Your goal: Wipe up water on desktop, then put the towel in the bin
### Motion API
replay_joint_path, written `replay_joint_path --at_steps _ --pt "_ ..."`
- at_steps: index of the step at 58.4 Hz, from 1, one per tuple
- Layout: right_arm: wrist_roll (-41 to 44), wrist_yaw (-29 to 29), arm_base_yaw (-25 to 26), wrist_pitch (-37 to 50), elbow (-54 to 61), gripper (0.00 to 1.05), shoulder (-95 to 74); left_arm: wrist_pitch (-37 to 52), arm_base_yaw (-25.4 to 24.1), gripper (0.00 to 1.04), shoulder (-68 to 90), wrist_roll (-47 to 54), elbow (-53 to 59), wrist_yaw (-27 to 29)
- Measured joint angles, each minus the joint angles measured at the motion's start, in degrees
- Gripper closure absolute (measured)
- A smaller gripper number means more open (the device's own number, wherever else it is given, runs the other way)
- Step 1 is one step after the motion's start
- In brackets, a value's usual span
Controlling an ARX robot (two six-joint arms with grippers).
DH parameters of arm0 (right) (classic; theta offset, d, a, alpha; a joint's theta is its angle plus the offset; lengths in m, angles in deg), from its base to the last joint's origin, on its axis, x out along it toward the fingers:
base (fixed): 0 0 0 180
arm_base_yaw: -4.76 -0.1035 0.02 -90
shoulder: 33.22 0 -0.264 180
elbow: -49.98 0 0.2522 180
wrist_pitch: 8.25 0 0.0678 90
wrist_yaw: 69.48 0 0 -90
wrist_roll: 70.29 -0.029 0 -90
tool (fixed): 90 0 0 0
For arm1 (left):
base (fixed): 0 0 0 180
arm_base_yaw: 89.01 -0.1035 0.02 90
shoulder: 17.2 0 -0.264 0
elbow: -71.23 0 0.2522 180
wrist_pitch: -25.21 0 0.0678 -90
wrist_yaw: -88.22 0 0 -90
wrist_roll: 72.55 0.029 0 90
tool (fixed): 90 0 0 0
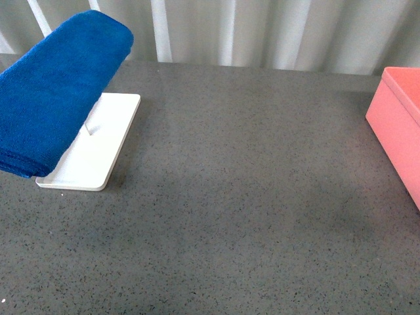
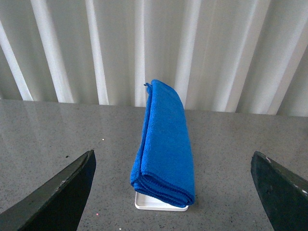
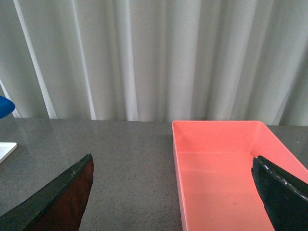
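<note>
The folded blue towel [image 1: 52,92] rests raised over a white tray [image 1: 98,154] at the back left of the speckled grey desktop [image 1: 249,197]. The salmon-pink bin [image 1: 401,128] stands at the right edge, cut off by the frame. In the left wrist view the towel [image 2: 166,144] lies ahead, centred between the wide-apart dark fingers [image 2: 57,195] of my open left gripper [image 2: 173,192], well short of it. My open right gripper [image 3: 173,195] faces the empty bin [image 3: 231,168], apart from it. I cannot make out any water on the desktop. Neither arm shows in the front view.
A white pleated curtain [image 1: 262,33] runs along the far edge of the desktop. A thin rod [image 1: 87,128] of the tray shows beneath the towel. The tray's corner [image 3: 6,150] and a bit of the towel [image 3: 5,106] show at the side of the right wrist view.
</note>
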Motion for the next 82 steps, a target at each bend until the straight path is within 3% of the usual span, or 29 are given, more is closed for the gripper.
replay_joint_path --at_steps 78,82 --pt "0.0 0.0 0.0 0.0 0.0 0.07 0.0 0.0 0.0 0.07 0.0 0.0 0.0 0.1" --pt "0.0 0.0 0.0 0.0 0.0 0.07 0.0 -7.3 2.6 0.07 5.3 -5.7 -2.9 8.0"
